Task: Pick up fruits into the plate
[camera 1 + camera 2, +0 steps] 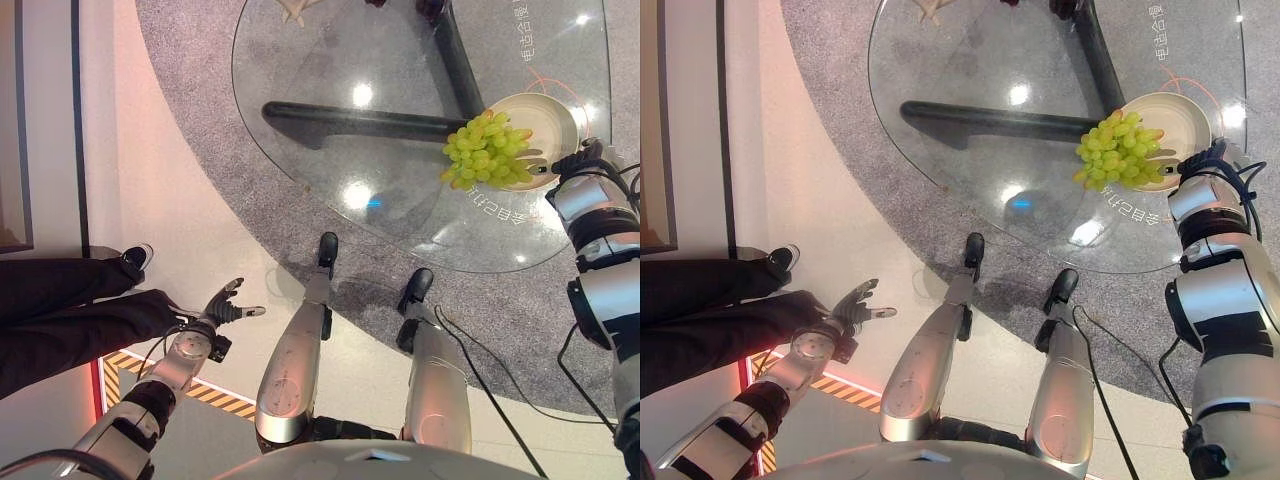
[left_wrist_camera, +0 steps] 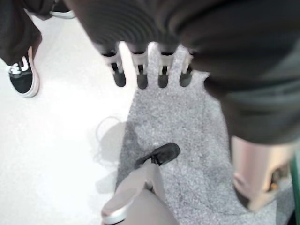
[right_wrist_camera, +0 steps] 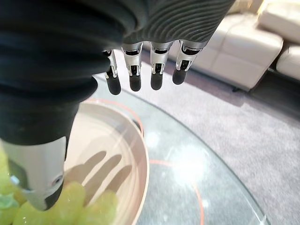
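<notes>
- My right hand (image 3: 140, 70) hangs over the plate (image 3: 140, 164) on the glass table (image 1: 340, 90), fingers (image 3: 157, 77) straight and spread, the thumb lying apart below them. It has hold of nothing.
- The bunch of green grapes (image 1: 487, 150) lies just under and beside that hand, partly on the plate and partly spilling over the rim on the side away from my wrist. In the right wrist view the grapes (image 3: 89, 206) sit against the thumb tip; whether they touch it I cannot tell.
- Judgement on the step: the grapes appear delivered and let go, so the placing step looks close to finished, though the bunch overhangs the rim.
- My left hand (image 1: 225, 305) hangs low at my side, well apart from the table, fingers loosely spread and empty. A person's dark trouser legs (image 1: 70, 310) and shoe (image 1: 138, 256) are just beside it.
- Next move, as I judge it: lift the right hand straight up and clear without dragging the bunch off the plate, then check the table for further fruit. I see none within reach of either hand.
- Risk noted: the overhanging grapes could roll off if brushed by the thumb.
</notes>
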